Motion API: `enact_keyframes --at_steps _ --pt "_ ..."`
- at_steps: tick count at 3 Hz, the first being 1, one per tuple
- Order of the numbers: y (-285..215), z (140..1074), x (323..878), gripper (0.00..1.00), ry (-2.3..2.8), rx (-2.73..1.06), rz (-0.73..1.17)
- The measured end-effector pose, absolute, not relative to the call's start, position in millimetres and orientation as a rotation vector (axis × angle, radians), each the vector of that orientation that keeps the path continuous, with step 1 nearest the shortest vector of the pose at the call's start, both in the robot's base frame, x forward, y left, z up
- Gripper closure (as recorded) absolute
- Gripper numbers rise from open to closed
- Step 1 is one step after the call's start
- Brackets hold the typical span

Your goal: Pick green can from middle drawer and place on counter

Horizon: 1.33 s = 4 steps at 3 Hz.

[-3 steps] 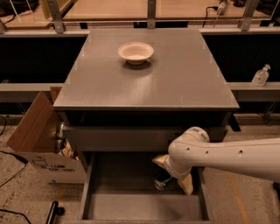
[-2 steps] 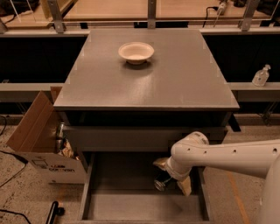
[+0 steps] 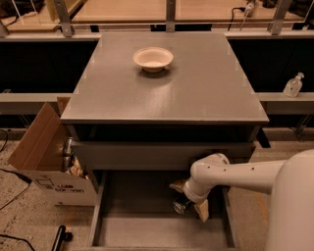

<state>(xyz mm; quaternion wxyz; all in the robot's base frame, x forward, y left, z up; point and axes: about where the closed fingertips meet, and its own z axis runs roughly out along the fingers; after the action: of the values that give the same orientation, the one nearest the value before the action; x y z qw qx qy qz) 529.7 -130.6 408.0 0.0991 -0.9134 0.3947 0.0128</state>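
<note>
Straddling green can (image 3: 179, 205) in middle drawer (image 3: 147, 230): gripper (image 3: 190, 198) jaws apart

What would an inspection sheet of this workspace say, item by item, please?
Surface: counter, grey, holds a white bowl.
Job's things: middle drawer pulled open; green can inside it, silver end showing.
Clutter: cardboard box left of the cabinet; pump bottle on the right ledge.
Grippers: gripper low in the drawer, at the can.
Cables: black cable on the floor, left.
Surroundings: wooden tabletop behind.
</note>
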Motion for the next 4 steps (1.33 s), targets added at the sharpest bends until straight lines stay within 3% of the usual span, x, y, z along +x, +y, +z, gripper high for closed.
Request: enact_keyframes --at_steps 1,2,3,4 --pt "-130.5 389.9 532.9 0.03 1.194 -2.687 0.081" --pt "-133.6 376.5 538.3 0.21 1.235 -2.671 0.091" --pt "-135.6 366.6 542.6 0.45 1.263 -2.663 0.098" --pt "-134.3 373.4 543.1 0.54 1.259 -2.653 0.079"
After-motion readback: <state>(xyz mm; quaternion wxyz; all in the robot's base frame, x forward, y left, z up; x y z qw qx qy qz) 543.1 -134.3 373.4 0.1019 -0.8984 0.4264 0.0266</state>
